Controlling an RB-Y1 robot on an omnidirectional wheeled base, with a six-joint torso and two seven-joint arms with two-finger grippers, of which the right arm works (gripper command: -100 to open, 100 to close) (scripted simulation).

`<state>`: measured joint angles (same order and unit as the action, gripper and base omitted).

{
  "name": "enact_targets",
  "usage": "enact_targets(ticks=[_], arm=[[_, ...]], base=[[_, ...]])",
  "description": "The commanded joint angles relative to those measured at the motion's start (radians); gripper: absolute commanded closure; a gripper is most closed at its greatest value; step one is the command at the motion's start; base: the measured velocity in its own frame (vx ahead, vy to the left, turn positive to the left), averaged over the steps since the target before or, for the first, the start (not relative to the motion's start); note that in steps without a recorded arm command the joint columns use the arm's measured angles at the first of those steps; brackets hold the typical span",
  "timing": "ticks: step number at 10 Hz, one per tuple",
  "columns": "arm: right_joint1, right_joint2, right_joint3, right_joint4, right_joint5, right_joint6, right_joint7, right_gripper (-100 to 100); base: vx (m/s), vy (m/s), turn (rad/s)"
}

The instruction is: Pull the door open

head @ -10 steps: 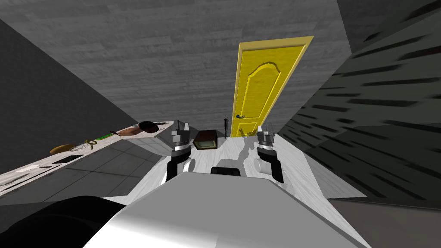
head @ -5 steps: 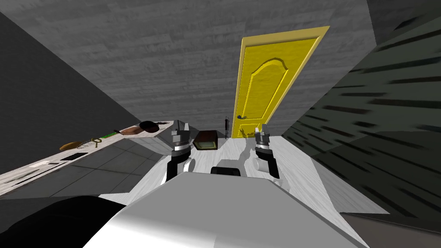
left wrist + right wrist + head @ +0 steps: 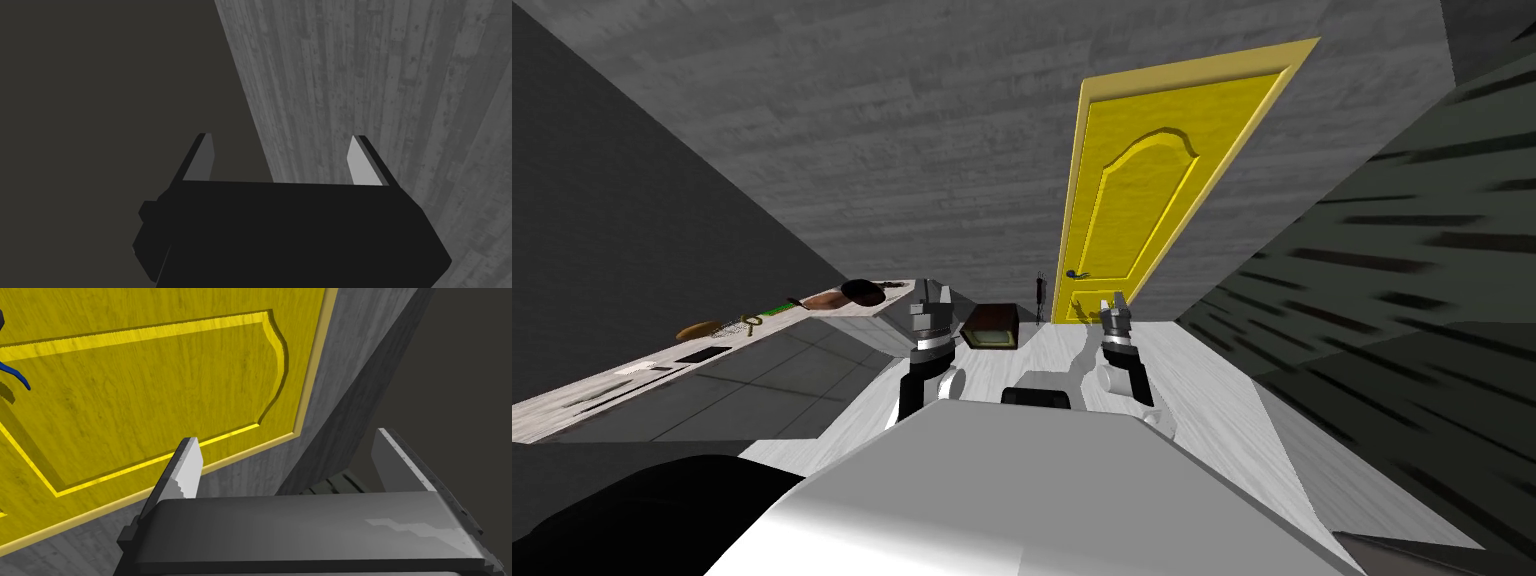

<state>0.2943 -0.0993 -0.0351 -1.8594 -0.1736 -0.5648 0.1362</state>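
The dark lever handle (image 3: 12,378) is cut off at the right wrist view's edge, with only its curved tip showing. The yellow door (image 3: 1142,190) stands closed at one o'clock, its long axis upright and its lever lying crosswise. The right hand (image 3: 1114,303), short of the door, and the left hand (image 3: 932,292) both gape wide and hold nothing.

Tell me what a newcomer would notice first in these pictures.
The bright yellow panelled door in the grey wall ahead stands out first, shut in its frame, with a small dark blue lever handle near its left edge. Just below it, the right gripper points at the door with its fingers open, not touching the handle. The left gripper, also open, is held up further left.
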Motion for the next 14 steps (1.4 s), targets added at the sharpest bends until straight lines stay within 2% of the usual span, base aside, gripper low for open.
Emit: enact_targets(ticks=[1,6,7,9,10,12,13,14], arm=[[-0.014,-0.006,0.000,0.039,-0.007,-0.004,0.001,-100],[-0.079,-0.040,-0.005,0.197,-0.042,-0.020,-0.001,-100],[-0.079,-0.040,-0.005,0.204,-0.042,-0.020,-0.001,-100],[-0.105,-0.054,-0.007,0.267,-0.056,-0.026,-0.002,-100],[-0.105,-0.054,-0.007,0.272,-0.056,-0.026,-0.002,-100],[-0.132,-0.067,-0.010,0.331,-0.071,-0.033,-0.003,-100],[-0.132,-0.067,-0.010,0.341,-0.071,-0.033,-0.003,-100],[-0.146,-0.074,-0.011,0.375,-0.078,-0.036,-0.003,-100]], base=[[0.054,-0.035,0.053],[0.084,-0.059,0.102],[0.062,-0.050,0.044],[0.063,-0.049,0.091],[0.049,-0.040,0.032],[0.058,-0.036,0.087],[0.052,-0.046,0.034],[0.050,-0.053,0.064]])
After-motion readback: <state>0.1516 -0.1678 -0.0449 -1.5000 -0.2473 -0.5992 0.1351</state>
